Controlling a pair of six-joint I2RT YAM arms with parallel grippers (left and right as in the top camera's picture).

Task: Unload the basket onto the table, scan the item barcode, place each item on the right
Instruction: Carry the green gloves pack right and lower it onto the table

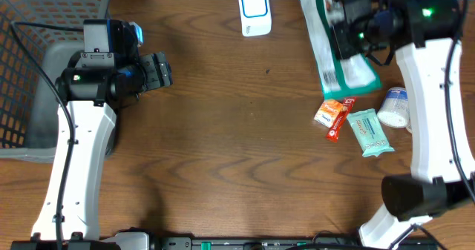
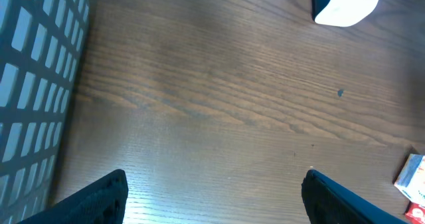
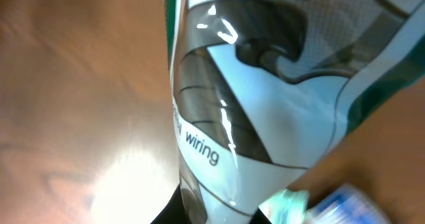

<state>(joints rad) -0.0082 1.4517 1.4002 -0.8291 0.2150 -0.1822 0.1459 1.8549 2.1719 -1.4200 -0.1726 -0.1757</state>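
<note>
Overhead, upper right: pinched between the nearly closed jaws of the right gripper (image 1: 344, 29), a long white-and-green packet (image 1: 335, 53), running from the top edge of the view down toward a cluster of small goods. Seen from the right wrist as a glossy sleeve (image 3: 246, 117) filling most of the view, printed with the word "wiring"; whether clear of the table (image 1: 237, 146) or resting on it, not discernible. Left of the packet and apart from it, near the far table edge: white scanner (image 1: 254, 10) with a blue ring on its face, also at the top of the left wrist view (image 2: 345, 1). Below the packet's lower end: orange sachet (image 1: 329, 113), red bar (image 1: 340, 124) touching it, teal pouch (image 1: 369, 131) and white-and-blue tub (image 1: 394, 107). Far left: grey mesh basket (image 1: 30, 57). Beside the basket, over bare wood: left gripper (image 1: 162, 70), fingers spread wide and holding nothing (image 2: 212, 191).
</note>
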